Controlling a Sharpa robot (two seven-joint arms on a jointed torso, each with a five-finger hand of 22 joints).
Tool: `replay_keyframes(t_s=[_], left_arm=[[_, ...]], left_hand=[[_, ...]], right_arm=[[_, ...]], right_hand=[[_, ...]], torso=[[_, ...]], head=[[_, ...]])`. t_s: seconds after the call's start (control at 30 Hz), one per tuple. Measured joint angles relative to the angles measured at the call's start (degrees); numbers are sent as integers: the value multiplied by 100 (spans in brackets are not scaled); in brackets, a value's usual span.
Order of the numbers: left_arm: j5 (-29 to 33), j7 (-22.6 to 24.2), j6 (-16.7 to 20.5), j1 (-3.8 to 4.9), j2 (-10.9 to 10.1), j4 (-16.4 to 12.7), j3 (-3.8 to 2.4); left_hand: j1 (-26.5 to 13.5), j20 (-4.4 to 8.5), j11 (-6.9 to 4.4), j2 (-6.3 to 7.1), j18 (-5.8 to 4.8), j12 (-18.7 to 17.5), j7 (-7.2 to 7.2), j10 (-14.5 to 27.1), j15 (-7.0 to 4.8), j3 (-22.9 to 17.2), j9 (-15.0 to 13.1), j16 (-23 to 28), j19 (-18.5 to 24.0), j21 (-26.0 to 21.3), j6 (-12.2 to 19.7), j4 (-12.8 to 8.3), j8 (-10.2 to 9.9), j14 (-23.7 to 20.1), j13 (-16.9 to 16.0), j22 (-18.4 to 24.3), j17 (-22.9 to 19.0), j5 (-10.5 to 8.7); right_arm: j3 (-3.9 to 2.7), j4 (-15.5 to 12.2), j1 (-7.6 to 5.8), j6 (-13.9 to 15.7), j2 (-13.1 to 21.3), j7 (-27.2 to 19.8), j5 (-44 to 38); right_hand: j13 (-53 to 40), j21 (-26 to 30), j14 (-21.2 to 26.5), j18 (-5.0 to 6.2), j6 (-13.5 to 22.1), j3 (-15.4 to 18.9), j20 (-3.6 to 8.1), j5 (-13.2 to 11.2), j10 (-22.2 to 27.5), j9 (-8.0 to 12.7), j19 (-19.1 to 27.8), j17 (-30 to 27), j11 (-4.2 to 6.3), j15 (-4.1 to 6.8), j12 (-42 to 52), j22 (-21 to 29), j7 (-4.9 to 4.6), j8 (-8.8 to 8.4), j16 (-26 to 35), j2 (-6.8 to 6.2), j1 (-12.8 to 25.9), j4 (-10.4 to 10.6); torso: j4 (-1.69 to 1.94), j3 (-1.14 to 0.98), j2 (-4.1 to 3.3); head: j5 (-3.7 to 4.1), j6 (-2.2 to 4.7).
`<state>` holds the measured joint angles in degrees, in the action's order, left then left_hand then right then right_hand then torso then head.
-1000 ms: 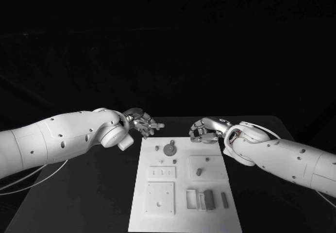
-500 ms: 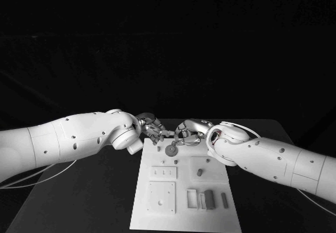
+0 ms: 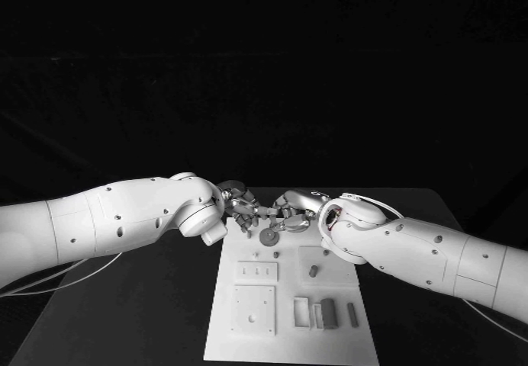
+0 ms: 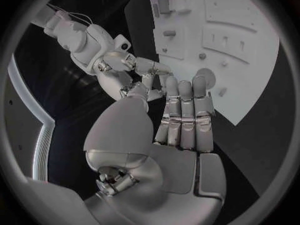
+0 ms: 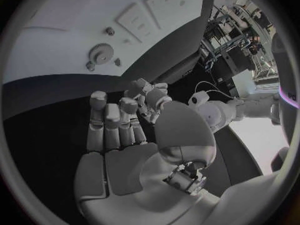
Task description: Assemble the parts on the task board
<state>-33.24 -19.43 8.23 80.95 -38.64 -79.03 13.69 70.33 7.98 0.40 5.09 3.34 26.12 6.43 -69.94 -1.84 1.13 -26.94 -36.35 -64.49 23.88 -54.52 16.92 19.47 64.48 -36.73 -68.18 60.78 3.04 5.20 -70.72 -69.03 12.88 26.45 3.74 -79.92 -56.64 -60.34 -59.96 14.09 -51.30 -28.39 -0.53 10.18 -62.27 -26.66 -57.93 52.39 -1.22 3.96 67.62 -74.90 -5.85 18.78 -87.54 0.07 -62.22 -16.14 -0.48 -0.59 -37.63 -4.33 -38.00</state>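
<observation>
Closing in at the board's [image 3: 288,305] far edge, left hand [image 3: 240,204] and right hand [image 3: 291,211] now meet above the gear [image 3: 268,236]; grasp unclear, pickup likely next

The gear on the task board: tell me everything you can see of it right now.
The gear is a small grey toothed disc with a raised hub, lying flat near the far end of the white task board, left of its midline. A small peg stands beside it. Both hands hover just beyond it; neither plainly touches it.
</observation>
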Motion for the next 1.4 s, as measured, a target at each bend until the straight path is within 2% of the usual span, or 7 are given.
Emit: replay_keyframes(t_s=[0.23,0.57,0.7,0.73,0.77,1.07,1.4], left_arm=[[-71,-163,1,-1,37,-1,0],[-196,-372,-59,-1,63,-1,1],[-259,-445,-97,-1,65,-3,1],[-270,-459,-108,-1,65,-6,1],[-283,-478,-122,-1,65,-13,1],[-343,-564,-199,-2,86,-19,1],[-371,-625,-210,-2,91,-17,2]], left_hand=[[-140,-22,0,-7,19,3,-23,0,-20,-64,0,-72,-22,0,-23,4,0,-20,-2,-27,-41,0],[-140,10,-23,-7,23,76,-38,-25,-72,-120,-8,-221,-119,0,-38,-19,0,32,-29,-96,-69,0],[-137,41,-86,-9,23,162,-148,-107,-125,-120,-26,-317,-210,59,-165,-19,17,85,-63,-145,-70,0],[-114,61,-99,-33,27,189,-135,-120,-143,-120,-37,-356,-230,76,-414,-19,47,127,-73,-160,-70,0],[-92,62,-114,-55,26,207,-137,-175,-156,-120,-42,-383,-272,104,-441,-19,47,159,-88,-178,-70,0],[-6,142,-195,-87,24,306,-164,-275,-234,-120,-59,-559,-374,163,-545,-19,68,237,-159,-293,-69,0],[-6,184,-216,-87,21,389,-213,-338,-255,-87,-66,-670,-434,205,-638,-19,68,258,-210,-372,-67,0]], right_arm=[[0,-136,14,6,19,72,-35],[1,-219,23,28,11,144,-115],[1,-245,25,40,9,164,-155],[1,-247,25,43,8,168,-165],[1,-251,25,47,7,175,-177],[0,-298,29,61,-14,215,-267],[0,-304,29,53,-42,252,-359]], right_hand=[[0,0,0,0,1,0,-1,0,0,-2,1,0,0,-1,0,0,-1,-4,0,0,0,0],[0,0,-32,0,1,0,1,0,0,-6,-1,-5,0,10,0,0,-1,4,0,0,0,0],[0,0,-33,0,2,-16,19,0,0,-7,-22,-5,0,9,0,-3,-2,4,0,0,0,-16],[0,0,-33,0,2,-16,20,0,0,-7,-23,-5,0,9,0,-4,-2,4,0,0,0,-16],[0,1,-33,0,2,-16,20,0,0,-7,-23,-5,0,8,0,-5,-2,4,0,0,0,-16],[0,1,-41,0,2,-15,12,0,0,-18,-32,-11,0,1,0,-4,-2,3,0,0,0,-16],[0,1,-42,1,3,-28,11,0,0,-32,-32,-10,0,-1,0,-4,-3,0,0,0,0,-4]], torso=[[-1,-10,-10],[-1,-10,-12],[0,-7,-12],[0,-7,-12],[0,-7,-13],[1,-4,-18],[2,-4,-19]], head=[[-3,-15],[-3,-32],[2,-33],[2,-35],[2,-37],[-1,-48],[-3,-76]])
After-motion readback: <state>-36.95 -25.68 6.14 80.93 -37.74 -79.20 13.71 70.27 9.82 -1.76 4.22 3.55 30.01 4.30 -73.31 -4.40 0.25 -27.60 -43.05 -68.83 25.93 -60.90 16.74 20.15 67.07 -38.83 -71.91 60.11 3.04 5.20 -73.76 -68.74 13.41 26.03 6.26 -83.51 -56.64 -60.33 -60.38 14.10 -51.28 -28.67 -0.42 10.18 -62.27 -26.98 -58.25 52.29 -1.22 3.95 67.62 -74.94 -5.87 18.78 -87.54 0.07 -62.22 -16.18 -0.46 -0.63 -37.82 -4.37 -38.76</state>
